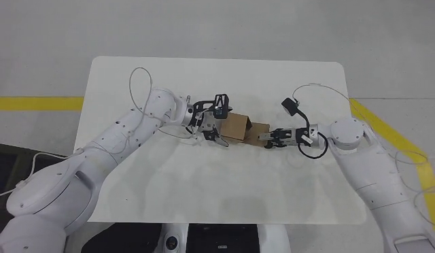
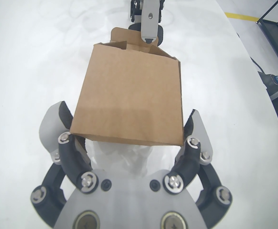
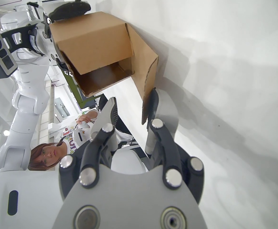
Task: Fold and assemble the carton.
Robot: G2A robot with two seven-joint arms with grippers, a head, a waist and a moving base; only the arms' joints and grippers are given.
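Observation:
A brown carton (image 1: 236,125) lies on its side in the middle of the white table (image 1: 204,185). My left gripper (image 2: 128,107) clamps its closed end, one finger (image 2: 66,117) on each side wall of the carton (image 2: 131,96). The far end is open, with a flap (image 2: 121,35) sticking out. In the right wrist view the carton (image 3: 93,39) shows its hollow inside and a side flap (image 3: 147,77) swung outward. My right gripper (image 3: 134,94) stands open around that flap's edge, which rests against one finger pad (image 3: 153,103). From above, the right gripper (image 1: 266,139) sits at the carton's right end.
Bare table surface lies in front of and behind the carton. A dark metal rack (image 2: 276,22) stands beyond the table's edge. Yellow floor lines (image 1: 41,103) run beside the table.

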